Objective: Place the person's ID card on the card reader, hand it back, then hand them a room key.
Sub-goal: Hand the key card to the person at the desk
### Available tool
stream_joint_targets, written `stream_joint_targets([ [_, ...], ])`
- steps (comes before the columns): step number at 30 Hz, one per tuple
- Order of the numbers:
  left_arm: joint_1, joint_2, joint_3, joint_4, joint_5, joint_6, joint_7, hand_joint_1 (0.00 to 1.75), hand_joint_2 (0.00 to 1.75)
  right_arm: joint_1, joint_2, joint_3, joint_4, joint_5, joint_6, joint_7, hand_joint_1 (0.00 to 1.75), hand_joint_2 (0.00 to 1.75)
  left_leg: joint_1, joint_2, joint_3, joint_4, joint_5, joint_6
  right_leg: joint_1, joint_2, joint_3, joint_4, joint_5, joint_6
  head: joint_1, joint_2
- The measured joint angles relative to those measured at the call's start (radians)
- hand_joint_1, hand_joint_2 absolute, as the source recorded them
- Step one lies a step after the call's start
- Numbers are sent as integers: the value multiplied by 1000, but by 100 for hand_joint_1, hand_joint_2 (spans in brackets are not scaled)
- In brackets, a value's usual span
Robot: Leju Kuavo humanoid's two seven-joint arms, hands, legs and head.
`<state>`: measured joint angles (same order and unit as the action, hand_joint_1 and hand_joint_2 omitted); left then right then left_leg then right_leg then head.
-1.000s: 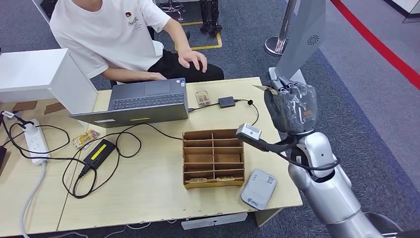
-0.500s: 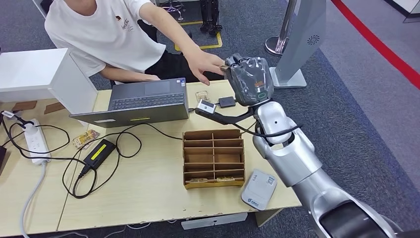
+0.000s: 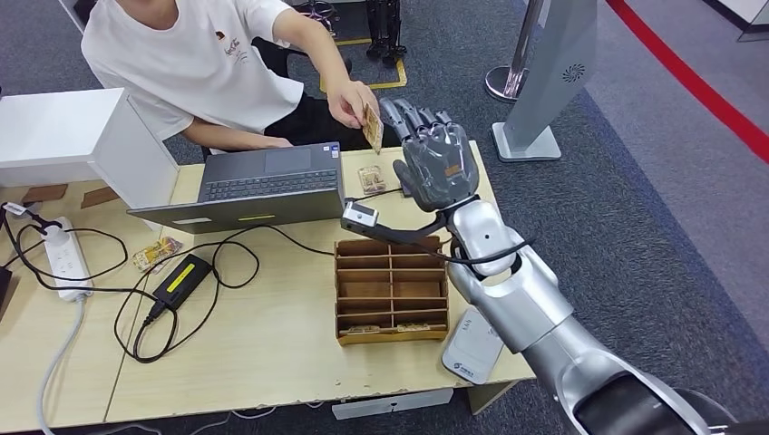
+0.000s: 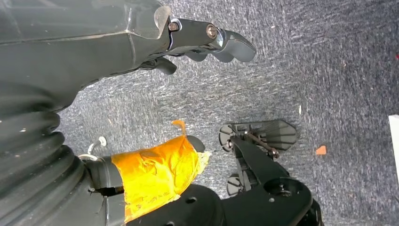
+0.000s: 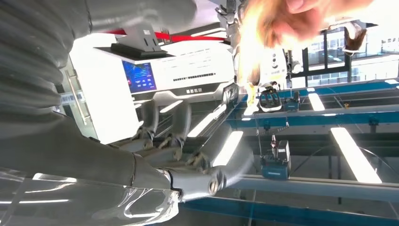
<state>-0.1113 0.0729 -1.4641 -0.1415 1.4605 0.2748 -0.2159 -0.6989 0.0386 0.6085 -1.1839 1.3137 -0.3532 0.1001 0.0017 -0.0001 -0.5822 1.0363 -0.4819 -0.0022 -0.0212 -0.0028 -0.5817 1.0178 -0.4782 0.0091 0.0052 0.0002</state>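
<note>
A person's hand (image 3: 352, 101) holds a tan card (image 3: 372, 127) upright above the far edge of the table (image 3: 272, 335). My right hand (image 3: 435, 163) is raised just right of it, fingers spread, holding nothing. In the right wrist view the person's hand (image 5: 301, 14) hovers over my fingers (image 5: 188, 174), apart from them. The white card reader (image 3: 467, 349) lies at the table's near right corner, partly behind my arm. A wooden divided tray (image 3: 392, 288) holds key cards (image 3: 367, 329) in its front row. My left hand (image 4: 141, 42) hangs over grey carpet, holding nothing.
An open laptop (image 3: 263, 186) sits in front of the person. Cables, a power brick (image 3: 181, 276) and a power strip (image 3: 63, 258) cover the left half of the table. A small packet (image 3: 370, 178) lies beside the laptop. A white box (image 3: 73, 136) stands far left.
My right hand swung left from the table's right end toward the person and spread its fingers. The person reached out and now holds the card.
</note>
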Motion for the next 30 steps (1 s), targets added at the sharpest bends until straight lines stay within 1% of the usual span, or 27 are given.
stream_joint_targets([
  [5,5,0,0,0,25,5,0,0,175,78,-17,-7,-64,-44,-43,-31,0,175,0,0,0,0,0,0,0,0,-1,0,0,0,0,0],
  [10,10,0,4,0,59,12,1,0,175,201,-65,-37,-187,-114,-64,-85,0,175,0,-1,-1,0,-1,1,0,-1,-1,-1,0,0,0,0],
  [16,17,0,19,0,101,15,-6,0,175,384,-141,-108,-380,-172,-111,-150,0,175,0,-1,-1,0,-2,1,0,-1,-1,-1,0,1,0,0],
  [23,25,0,73,1,110,24,-12,0,175,613,-229,-198,-598,-205,-161,-236,0,175,0,-2,-2,0,-3,1,0,-2,-1,-2,-1,1,0,0],
  [27,30,0,108,1,110,28,-16,0,175,744,-264,-247,-687,-193,-204,-273,0,175,0,-2,-2,0,-3,1,0,-2,-1,-2,-2,1,0,0],
  [30,34,0,132,1,110,32,-21,0,175,831,-275,-273,-727,-190,-232,-291,0,175,0,-1,-2,0,-3,1,0,-2,-1,-2,-2,1,0,0],
])
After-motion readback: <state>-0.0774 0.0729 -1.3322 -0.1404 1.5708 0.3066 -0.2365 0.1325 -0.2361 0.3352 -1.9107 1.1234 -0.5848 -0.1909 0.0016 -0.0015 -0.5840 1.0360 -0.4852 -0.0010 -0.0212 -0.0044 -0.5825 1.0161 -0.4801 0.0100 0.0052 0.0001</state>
